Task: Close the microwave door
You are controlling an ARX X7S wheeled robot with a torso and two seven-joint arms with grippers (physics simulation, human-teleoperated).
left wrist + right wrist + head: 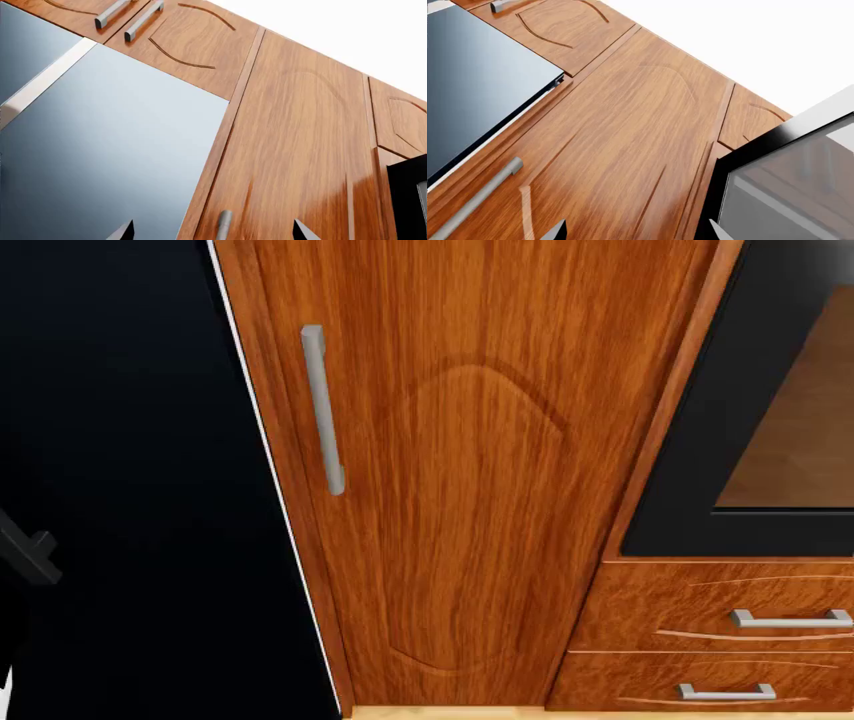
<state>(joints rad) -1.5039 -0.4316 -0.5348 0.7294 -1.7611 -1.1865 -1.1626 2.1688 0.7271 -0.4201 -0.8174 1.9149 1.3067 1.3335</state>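
A black-framed glass door (787, 185), which I take for the microwave door, fills one corner of the right wrist view and seems to stand out from the wooden cabinet front. In the head view the same black frame (694, 440) sits at the far right, above two drawers. A sliver of it shows in the left wrist view (405, 200). My right gripper (637, 231) is open and empty, and one fingertip (718, 231) is near the frame's edge. My left gripper (213, 232) is open and empty, facing a tall cabinet door (293, 150). Neither touches the door.
A tall wooden cabinet door (467, 490) with a vertical metal handle (320, 410) is straight ahead. A dark, glossy fridge front (134, 490) is to its left. Two drawers (721, 625) with bar handles lie at the lower right. Upper cabinets (187, 35) sit above.
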